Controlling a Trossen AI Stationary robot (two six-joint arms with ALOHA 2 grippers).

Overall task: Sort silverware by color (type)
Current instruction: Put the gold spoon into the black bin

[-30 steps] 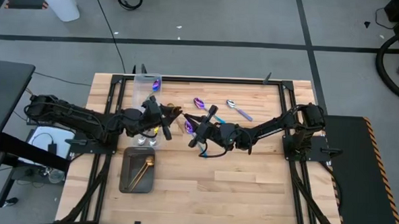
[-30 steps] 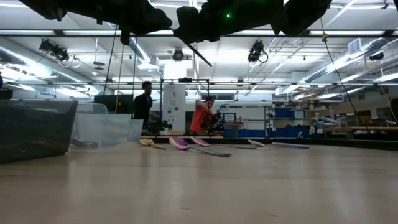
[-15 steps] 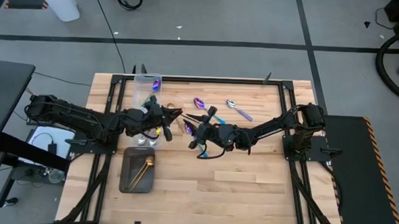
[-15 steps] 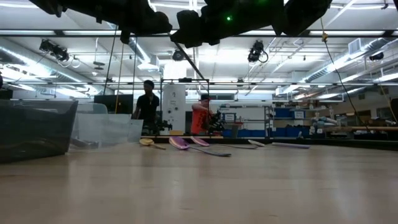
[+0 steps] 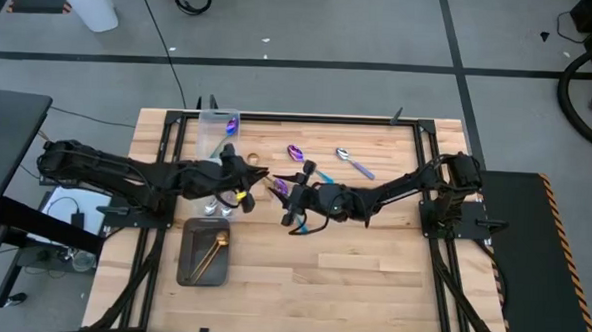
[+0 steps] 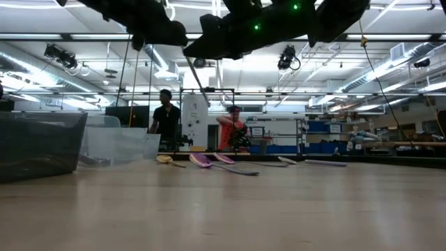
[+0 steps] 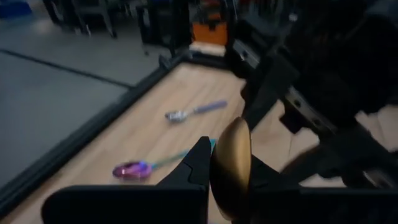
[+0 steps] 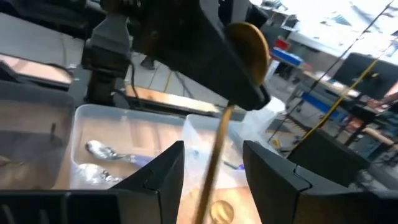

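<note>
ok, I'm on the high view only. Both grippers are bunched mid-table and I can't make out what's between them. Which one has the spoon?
Observer: The left gripper is shut on the gold spoon, near its bowl.
Operator: And the right one?
Observer: The right gripper is open. Its fingers stand either side of the handle, with a gap.
Operator: Anything in the clear bin? The left arm covers it for me.
Observer: The right wrist view shows silver spoons lying in the clear bin.
</note>
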